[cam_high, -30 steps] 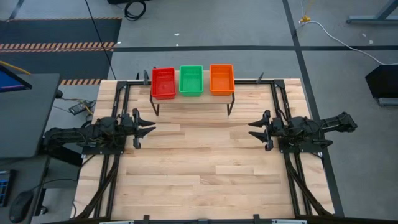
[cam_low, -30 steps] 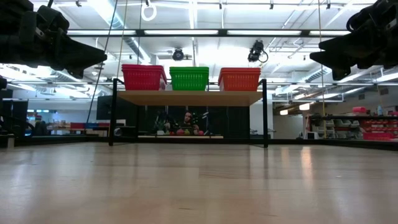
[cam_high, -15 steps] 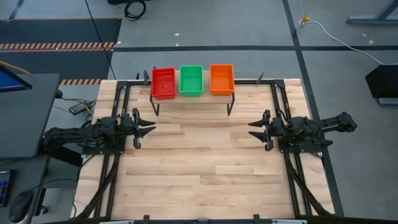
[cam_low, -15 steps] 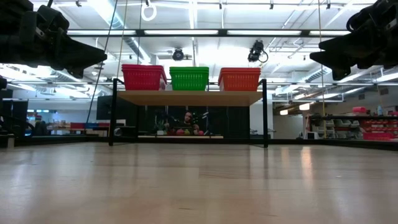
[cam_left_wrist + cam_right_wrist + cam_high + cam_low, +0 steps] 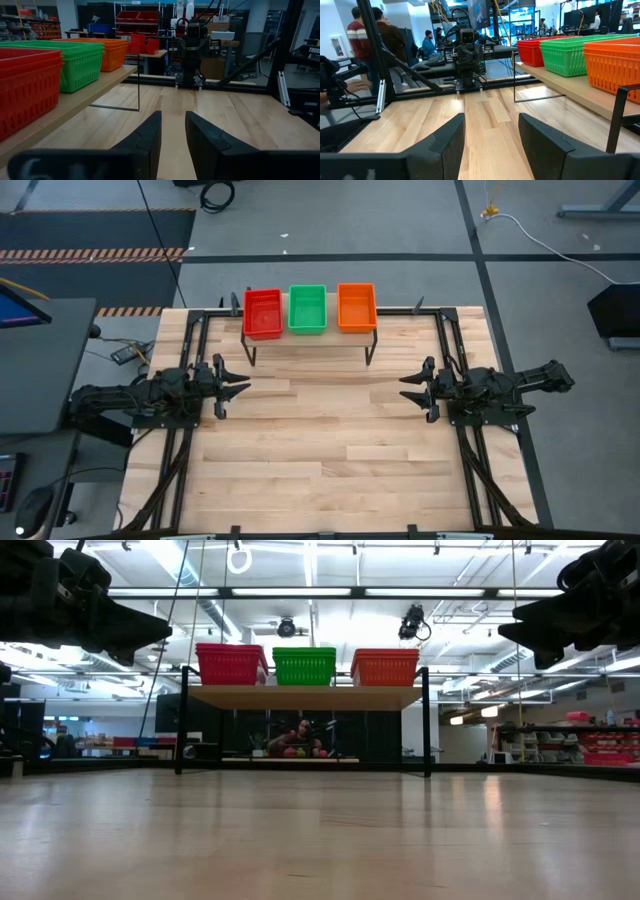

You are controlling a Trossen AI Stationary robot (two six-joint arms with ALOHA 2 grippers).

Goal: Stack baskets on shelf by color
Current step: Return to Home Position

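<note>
A red basket stack (image 5: 263, 313), a green one (image 5: 307, 309) and an orange one (image 5: 357, 307) stand side by side on the shelf (image 5: 310, 340) at the table's far edge; the low view shows them on its wooden top (image 5: 305, 696). My left gripper (image 5: 243, 388) is open and empty at the table's left, above the wood. My right gripper (image 5: 407, 389) is open and empty at the table's right. Both point toward the table's middle, well short of the shelf.
Black frame rails (image 5: 190, 360) run along the table's left and right sides under the arms. People sit and stand in the room beyond the table (image 5: 375, 35). The wooden tabletop (image 5: 330, 440) between the grippers and the near edge is bare.
</note>
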